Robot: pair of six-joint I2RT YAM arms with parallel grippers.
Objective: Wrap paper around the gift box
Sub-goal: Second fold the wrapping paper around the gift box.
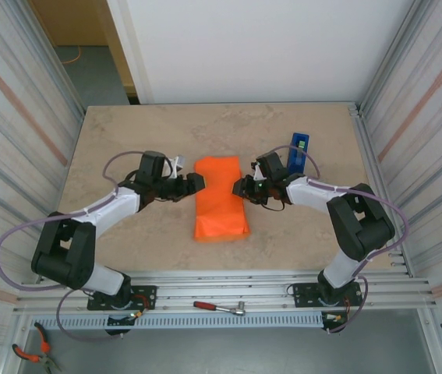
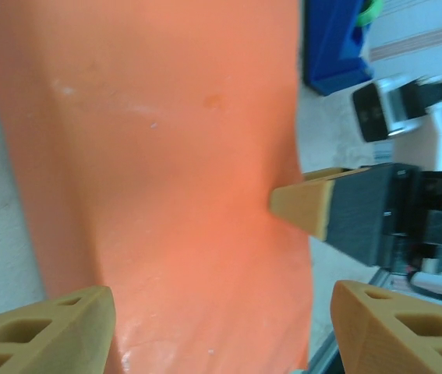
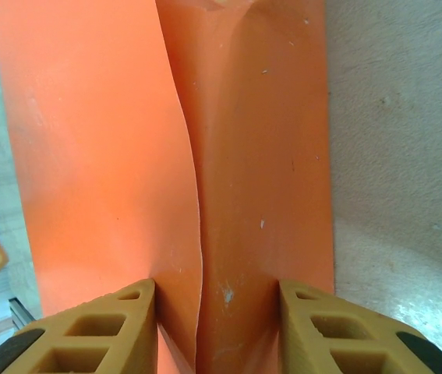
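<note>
The orange paper (image 1: pixel 221 199) lies folded into a long bundle in the middle of the table, and the gift box is hidden inside it. My right gripper (image 1: pixel 240 188) is at the bundle's right edge. In the right wrist view its fingers (image 3: pixel 96 327) press on both sides of a raised fold of the paper (image 3: pixel 236 195). My left gripper (image 1: pixel 197 181) sits at the bundle's upper left edge. In the left wrist view my left gripper (image 2: pixel 221 335) stands open, with the paper (image 2: pixel 166 171) spread beneath it and the right gripper's fingertip (image 2: pixel 306 206) touching the far edge.
A blue tape dispenser (image 1: pixel 299 150) stands just behind the right gripper and also shows as the tape dispenser (image 2: pixel 334 43) in the left wrist view. A red-handled tool (image 1: pixel 219 308) lies on the front rail, with pliers (image 1: pixel 33 351) at the lower left. Corrugated walls flank the table.
</note>
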